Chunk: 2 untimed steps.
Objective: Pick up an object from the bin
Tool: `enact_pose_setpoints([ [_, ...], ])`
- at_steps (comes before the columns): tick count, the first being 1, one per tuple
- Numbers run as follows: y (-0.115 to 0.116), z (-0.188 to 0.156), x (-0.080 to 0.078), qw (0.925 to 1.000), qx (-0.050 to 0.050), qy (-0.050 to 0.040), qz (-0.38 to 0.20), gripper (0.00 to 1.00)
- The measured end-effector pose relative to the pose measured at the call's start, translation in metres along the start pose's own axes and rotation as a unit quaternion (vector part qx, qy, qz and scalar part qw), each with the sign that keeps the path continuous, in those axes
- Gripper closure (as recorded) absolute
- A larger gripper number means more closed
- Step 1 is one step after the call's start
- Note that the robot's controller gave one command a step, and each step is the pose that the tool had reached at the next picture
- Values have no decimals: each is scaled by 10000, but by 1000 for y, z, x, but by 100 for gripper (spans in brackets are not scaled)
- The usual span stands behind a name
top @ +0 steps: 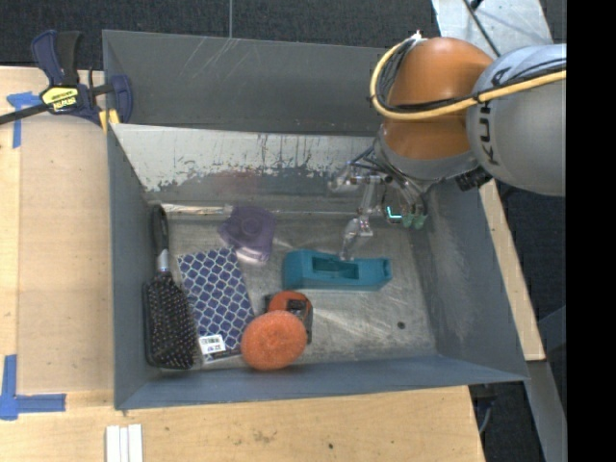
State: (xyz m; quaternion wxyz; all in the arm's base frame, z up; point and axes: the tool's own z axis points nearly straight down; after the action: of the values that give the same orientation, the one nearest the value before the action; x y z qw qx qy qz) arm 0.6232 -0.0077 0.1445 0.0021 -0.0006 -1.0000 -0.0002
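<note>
Noted gripper (354, 231) hanging just above teal block (337, 270), toward bin's (462, 287) right wall. Judged aligned for a downward grasp. Cannot tell whether spread or closed.

Arm (525, 99), mine: one, stretched in from the right. My wrist: under orange cover (433, 89), yellow cable (385, 65) looped round it. Gripper (357, 229): pointed downward.

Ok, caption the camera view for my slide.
Arm poised over a teal block in the bin; purple cup, patterned cloth, black brush and orange ball lie nearby.
</note>
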Motion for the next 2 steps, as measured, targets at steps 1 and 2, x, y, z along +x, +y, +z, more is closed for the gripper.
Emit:
enact_pose_setpoints([
  [1,0,-4,-2,10000,0,-40,0,0],
  [2,1,41,21,9993,6,-62,-360,0],
])
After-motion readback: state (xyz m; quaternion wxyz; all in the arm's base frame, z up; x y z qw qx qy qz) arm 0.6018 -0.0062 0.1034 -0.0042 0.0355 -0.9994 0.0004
